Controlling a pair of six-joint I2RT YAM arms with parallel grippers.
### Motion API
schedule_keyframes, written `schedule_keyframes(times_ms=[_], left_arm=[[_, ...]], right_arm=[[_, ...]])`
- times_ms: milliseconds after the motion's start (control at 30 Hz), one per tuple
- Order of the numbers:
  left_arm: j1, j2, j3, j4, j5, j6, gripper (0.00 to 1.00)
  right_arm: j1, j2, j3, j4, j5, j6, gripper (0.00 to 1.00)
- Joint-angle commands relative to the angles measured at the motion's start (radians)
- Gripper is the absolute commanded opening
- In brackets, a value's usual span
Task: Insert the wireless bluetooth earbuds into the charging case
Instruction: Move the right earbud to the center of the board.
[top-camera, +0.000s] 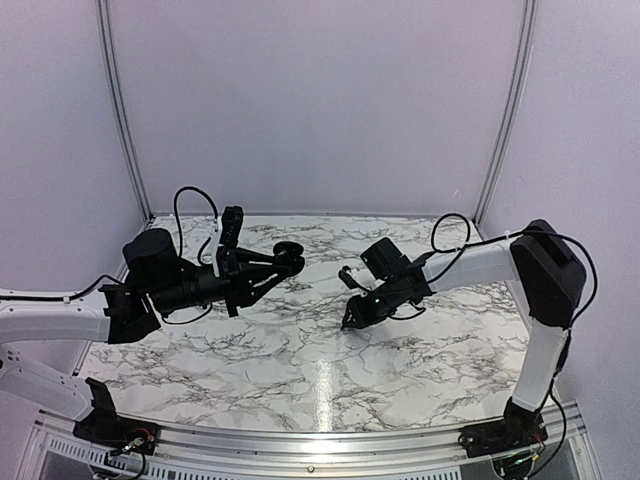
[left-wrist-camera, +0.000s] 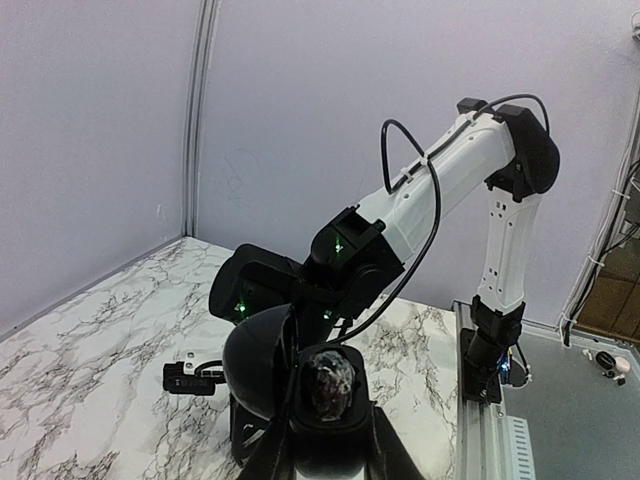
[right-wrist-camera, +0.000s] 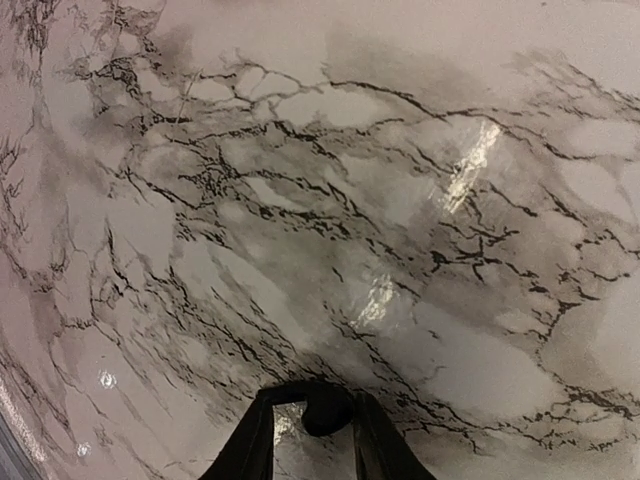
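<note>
**Left:** your left gripper (top-camera: 285, 262) is closed on the charging case (left-wrist-camera: 330, 385), which it holds raised above the marble table (top-camera: 250, 370), left of centre.

**Right:** your right gripper (top-camera: 350, 322) points down at the table. Its jaws stand slightly apart, wider than the single earbud (right-wrist-camera: 326, 412) sitting between them.

**Likely risks:** if you close off-centre, the bud may squirt sideways or roll away. If you tilt the raised case, its seat will turn away from your approach.

**Appearance:** the case shows as an open black shell with a pale, mottled shine inside. The earbud is a small, glossy dark bead.
</note>
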Motion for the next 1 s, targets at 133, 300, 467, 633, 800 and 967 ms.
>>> schedule_keyframes(times_ms=[133,300,467,633,800,967], left_arm=[[0.007,-0.037,-0.024,0.003,-0.018,0.020,0.00],[0.007,-0.044,-0.030,0.003,-0.022,0.023,0.00],[0.007,-0.046,-0.031,0.002,-0.024,0.025,0.00],[0.009,-0.052,-0.033,0.001,-0.022,0.024,0.00],[0.012,-0.058,-0.035,0.002,-0.022,0.024,0.00],[0.012,-0.060,-0.037,0.001,-0.018,0.021,0.00]], right_arm=[[0.015,0.067,0.094,-0.050,-0.017,-0.047,0.24],[0.037,0.098,0.131,-0.095,-0.049,-0.110,0.21],[0.090,0.128,0.176,-0.190,-0.058,-0.212,0.19],[0.140,0.104,0.174,-0.265,-0.033,-0.280,0.18],[0.202,0.078,0.185,-0.364,0.089,-0.322,0.20],[0.239,0.056,0.240,-0.409,0.167,-0.356,0.30]])
